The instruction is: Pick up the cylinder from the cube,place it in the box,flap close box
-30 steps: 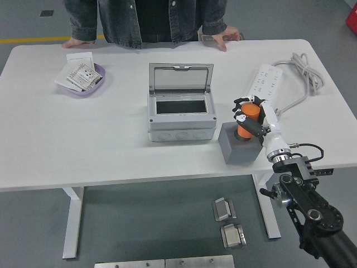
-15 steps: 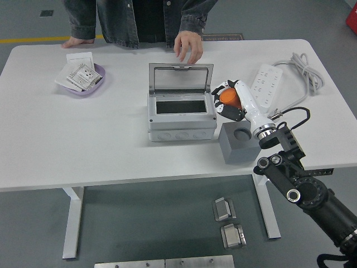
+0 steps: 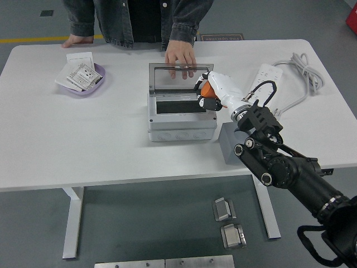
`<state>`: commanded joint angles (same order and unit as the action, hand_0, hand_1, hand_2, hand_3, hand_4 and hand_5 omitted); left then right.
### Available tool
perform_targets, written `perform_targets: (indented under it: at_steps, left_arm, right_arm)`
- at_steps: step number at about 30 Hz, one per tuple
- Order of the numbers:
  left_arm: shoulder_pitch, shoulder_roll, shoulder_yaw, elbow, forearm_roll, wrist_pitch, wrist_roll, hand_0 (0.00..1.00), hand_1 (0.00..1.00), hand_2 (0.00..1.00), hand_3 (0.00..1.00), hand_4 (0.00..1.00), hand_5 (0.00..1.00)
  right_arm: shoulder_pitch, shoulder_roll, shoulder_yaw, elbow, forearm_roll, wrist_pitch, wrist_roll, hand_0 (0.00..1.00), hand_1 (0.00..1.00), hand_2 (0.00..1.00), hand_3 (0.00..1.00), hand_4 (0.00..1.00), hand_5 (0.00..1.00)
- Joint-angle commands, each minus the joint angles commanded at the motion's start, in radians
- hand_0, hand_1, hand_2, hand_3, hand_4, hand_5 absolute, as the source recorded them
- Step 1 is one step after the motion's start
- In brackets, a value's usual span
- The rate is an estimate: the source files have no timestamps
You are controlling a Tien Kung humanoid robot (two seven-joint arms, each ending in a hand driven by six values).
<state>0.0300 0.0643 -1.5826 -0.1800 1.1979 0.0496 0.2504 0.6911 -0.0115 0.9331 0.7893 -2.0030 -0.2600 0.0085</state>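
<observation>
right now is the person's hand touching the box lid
Touching: the head view shows the person's fingers at the back of the open box lid.

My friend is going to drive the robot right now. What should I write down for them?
Right hand: shut on the orange cylinder, over the right edge of the open grey box.
Left hand: not in view.
A person's hand is at the back of the raised lid.
Done: cylinder is off the grey cube.
Left: put it in the box, let go, flap the lid shut.
</observation>
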Motion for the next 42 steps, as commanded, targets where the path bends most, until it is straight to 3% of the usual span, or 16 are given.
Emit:
perform_targets:
  at_steps: [17,42]
  left_arm:
    - [-0.004,0.006,-0.013,0.0,0.016,0.001,0.006,0.633,0.636,0.59,0.588,0.657,0.209]
    - [-0.008,0.017,-0.033,0.0,0.047,0.002,0.013,0.634,0.637,0.59,0.587,0.653,0.217]
  right_arm:
    - [0.087,0.011,-0.163,-0.091,0.032,0.007,-0.01,0.049,0.11,0.232,0.265,0.002,0.002]
    - [0.178,0.011,-0.297,-0.105,0.107,0.006,0.005,0.05,0.102,0.231,0.26,0.002,0.002]
